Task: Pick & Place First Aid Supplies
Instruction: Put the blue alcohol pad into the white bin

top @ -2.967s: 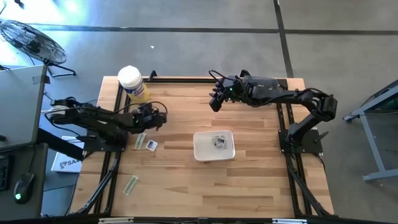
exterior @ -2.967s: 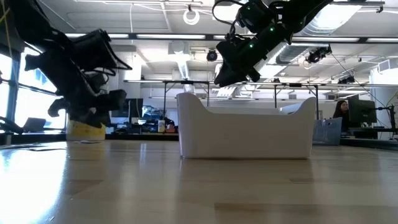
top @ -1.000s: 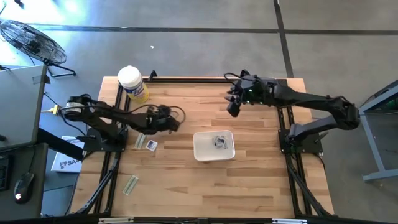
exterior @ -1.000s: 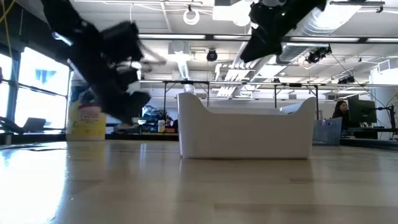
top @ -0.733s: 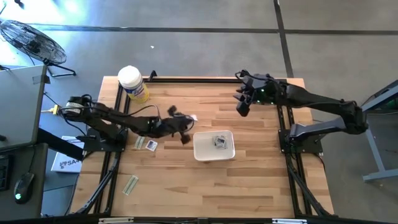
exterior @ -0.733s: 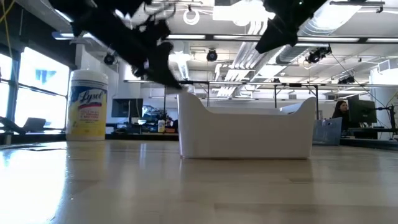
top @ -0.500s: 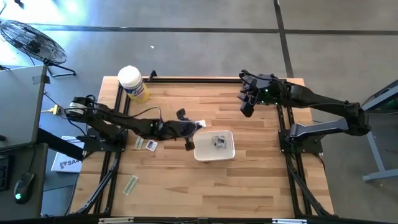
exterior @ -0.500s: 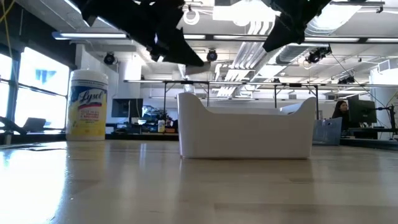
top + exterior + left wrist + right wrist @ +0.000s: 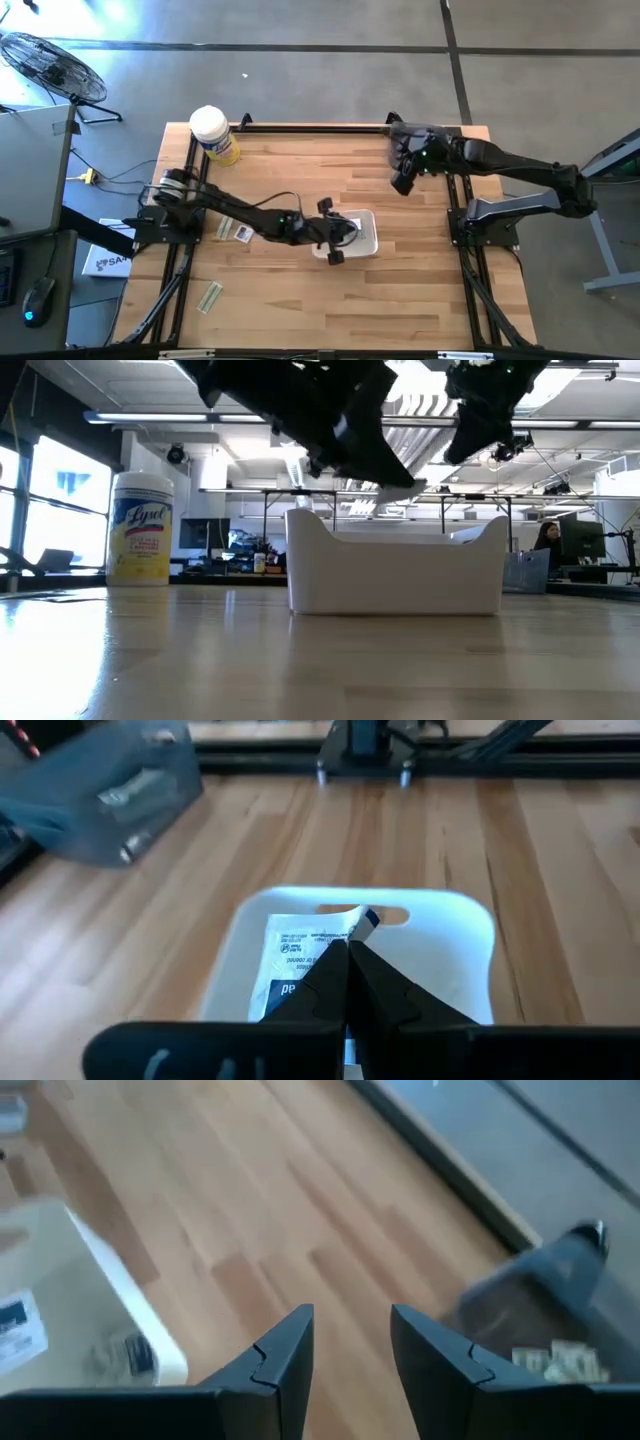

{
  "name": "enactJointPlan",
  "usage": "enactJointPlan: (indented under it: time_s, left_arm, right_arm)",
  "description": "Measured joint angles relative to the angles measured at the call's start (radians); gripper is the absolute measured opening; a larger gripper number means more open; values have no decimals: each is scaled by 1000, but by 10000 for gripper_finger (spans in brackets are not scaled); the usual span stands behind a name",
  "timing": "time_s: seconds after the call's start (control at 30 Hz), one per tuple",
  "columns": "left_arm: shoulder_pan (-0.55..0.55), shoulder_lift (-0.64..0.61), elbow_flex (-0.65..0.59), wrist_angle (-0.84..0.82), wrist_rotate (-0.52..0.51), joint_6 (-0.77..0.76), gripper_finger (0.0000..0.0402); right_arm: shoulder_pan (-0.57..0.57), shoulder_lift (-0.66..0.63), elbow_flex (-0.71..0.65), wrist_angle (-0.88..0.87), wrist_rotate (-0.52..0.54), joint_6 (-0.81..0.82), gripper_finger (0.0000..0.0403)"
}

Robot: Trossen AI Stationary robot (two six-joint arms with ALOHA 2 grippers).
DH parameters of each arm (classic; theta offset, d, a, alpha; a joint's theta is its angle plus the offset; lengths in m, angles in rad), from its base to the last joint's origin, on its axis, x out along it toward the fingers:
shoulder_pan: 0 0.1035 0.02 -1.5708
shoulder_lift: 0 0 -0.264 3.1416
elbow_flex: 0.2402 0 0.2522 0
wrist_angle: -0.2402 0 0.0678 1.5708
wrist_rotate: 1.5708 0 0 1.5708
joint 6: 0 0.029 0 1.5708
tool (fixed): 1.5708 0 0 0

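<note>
- Your left gripper (image 9: 338, 232) hangs over the white tray (image 9: 368, 244), fingers pinched on a square white packet (image 9: 300, 955).
- Your right gripper (image 9: 403, 180) waits far right, fingers apart, holding nothing.
- 2 packets (image 9: 234, 231) lie left of the tray; 1 strip (image 9: 210, 297) lies near-left.

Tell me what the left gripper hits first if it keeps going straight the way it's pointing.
Probably the white tray: the shut left gripper, pinching a white packet, aims down into it, where other packets already lie. Depth is unclear.
</note>
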Motion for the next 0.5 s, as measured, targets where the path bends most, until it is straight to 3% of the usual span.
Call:
enactJointPlan:
  time_s: [0.23, 0.37, 0.5]
  left_arm:
    - [10, 104, 61, 10, 3, -25, 1]
    - [48, 168, 110, 11, 89, -30, 1]
    - [62, 207, 132, -5, 110, -32, 1]
  right_arm:
    - [72, -20, -116, 16, -12, 67, 129]
    - [113, -24, -185, 82, -16, 110, 129]
    - [146, -24, -235, 127, -54, 148, 129]
